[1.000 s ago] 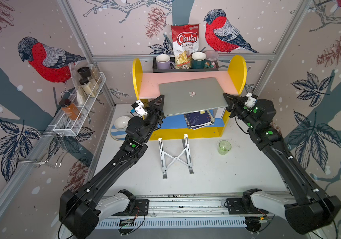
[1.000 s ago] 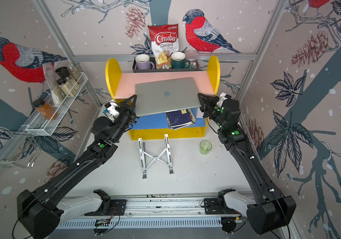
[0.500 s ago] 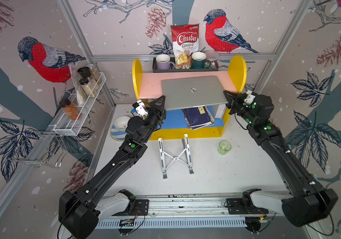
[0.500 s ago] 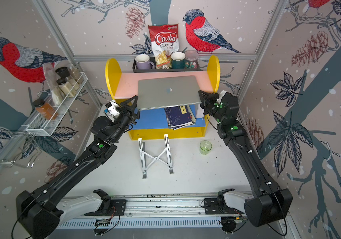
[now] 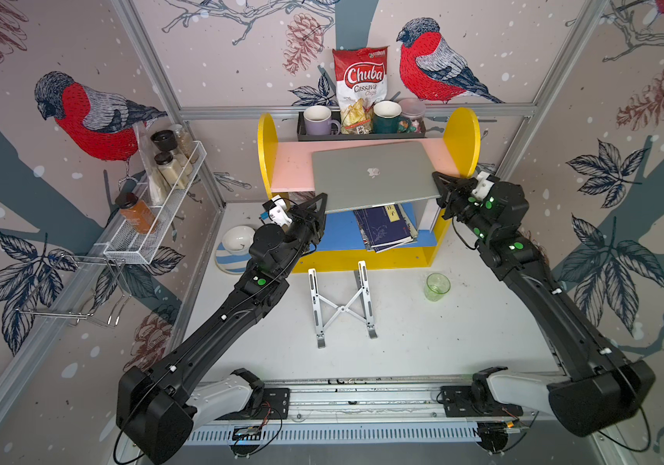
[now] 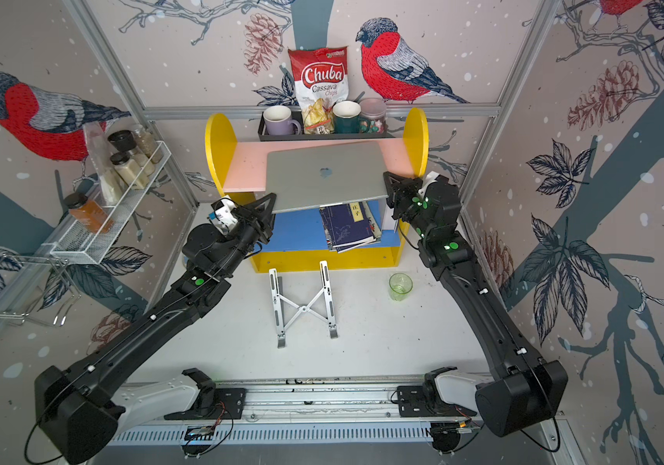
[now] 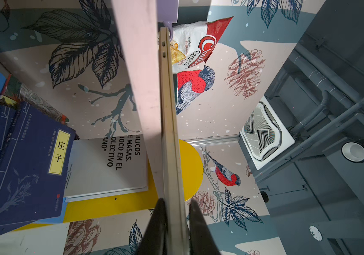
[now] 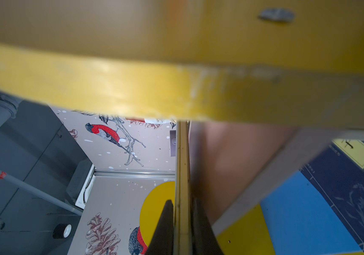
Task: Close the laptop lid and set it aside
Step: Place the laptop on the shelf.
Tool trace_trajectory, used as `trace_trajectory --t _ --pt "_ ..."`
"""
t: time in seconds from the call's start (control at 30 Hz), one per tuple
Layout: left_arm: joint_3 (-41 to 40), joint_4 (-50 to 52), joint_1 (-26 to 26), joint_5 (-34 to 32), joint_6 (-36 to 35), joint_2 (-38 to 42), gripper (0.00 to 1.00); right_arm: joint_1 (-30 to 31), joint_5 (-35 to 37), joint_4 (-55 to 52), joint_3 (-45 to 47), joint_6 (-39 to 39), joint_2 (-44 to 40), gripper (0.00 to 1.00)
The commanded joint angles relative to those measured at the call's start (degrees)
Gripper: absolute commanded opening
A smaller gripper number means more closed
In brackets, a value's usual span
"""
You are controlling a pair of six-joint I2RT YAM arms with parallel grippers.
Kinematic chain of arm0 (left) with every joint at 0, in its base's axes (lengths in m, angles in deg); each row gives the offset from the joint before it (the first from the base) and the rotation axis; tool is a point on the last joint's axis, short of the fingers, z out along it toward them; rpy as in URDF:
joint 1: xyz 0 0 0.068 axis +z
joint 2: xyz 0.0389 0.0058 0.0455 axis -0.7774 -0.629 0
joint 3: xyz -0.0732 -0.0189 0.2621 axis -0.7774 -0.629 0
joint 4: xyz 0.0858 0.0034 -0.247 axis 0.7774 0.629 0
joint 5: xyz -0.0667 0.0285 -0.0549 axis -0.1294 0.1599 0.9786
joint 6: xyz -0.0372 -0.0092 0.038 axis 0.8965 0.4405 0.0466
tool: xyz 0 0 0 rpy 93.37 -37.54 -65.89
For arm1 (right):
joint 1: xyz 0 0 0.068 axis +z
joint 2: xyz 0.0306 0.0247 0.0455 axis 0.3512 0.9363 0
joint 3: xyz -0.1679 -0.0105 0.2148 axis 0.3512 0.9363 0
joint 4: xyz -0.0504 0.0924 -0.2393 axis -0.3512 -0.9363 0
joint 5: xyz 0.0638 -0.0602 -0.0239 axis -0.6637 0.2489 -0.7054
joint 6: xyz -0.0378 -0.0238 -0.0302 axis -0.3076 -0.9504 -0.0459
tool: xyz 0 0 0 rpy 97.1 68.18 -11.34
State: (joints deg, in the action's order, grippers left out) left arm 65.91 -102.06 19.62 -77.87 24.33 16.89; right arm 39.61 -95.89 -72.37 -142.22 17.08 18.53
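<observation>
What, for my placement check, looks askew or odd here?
The closed laptop lies slightly crooked on the pink shelf, its front edge overhanging the untidy book stack below. The left gripper and right gripper clamp its sides.

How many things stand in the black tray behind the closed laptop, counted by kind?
Mugs: 2, the purple mug and the green mug
Chip bag: 1
Jar: 1
Total: 4
</observation>
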Motion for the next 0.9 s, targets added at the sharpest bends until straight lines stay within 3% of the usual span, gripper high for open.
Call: trace_trajectory --t 0.0,0.13,0.37,0.5,0.6,0.7,0.87 --pt "1.32 -5.1 -0.33 2.37 -1.53 -0.95 0.13 0.35 -1.87 0.8 -1.38 -0.33 1.33 0.05" --pt "2.02 -6.9 -0.32 2.14 -0.8 -2.49 0.11 0.2 -4.02 0.58 -2.33 0.65 3.19 0.14" --pt "4.47 -7.29 -0.3 1.53 -0.98 -3.61 0.09 0.21 -4.57 1.51 -1.88 1.08 3.55 0.48" --pt "5.61 -7.5 -0.3 0.98 -0.97 -4.1 0.08 0.25 -4.35 0.4 -1.96 0.46 2.7 0.74" --pt "5.96 -8.08 -0.3 0.03 -0.89 -4.2 0.06 0.28 -3.84 -1.61 -2.17 -0.55 1.92 0.88" --pt "6.21 -8.49 -0.32 -1.3 -0.73 -4.1 0.03 0.24 -3.43 -3.62 -2.4 -1.39 1.55 0.96" --pt "6.28 -8.66 -0.29 -3.14 -0.43 -3.81 0.0 0.17 -3.32 -5.03 -2.02 -1.9 1.07 0.96"
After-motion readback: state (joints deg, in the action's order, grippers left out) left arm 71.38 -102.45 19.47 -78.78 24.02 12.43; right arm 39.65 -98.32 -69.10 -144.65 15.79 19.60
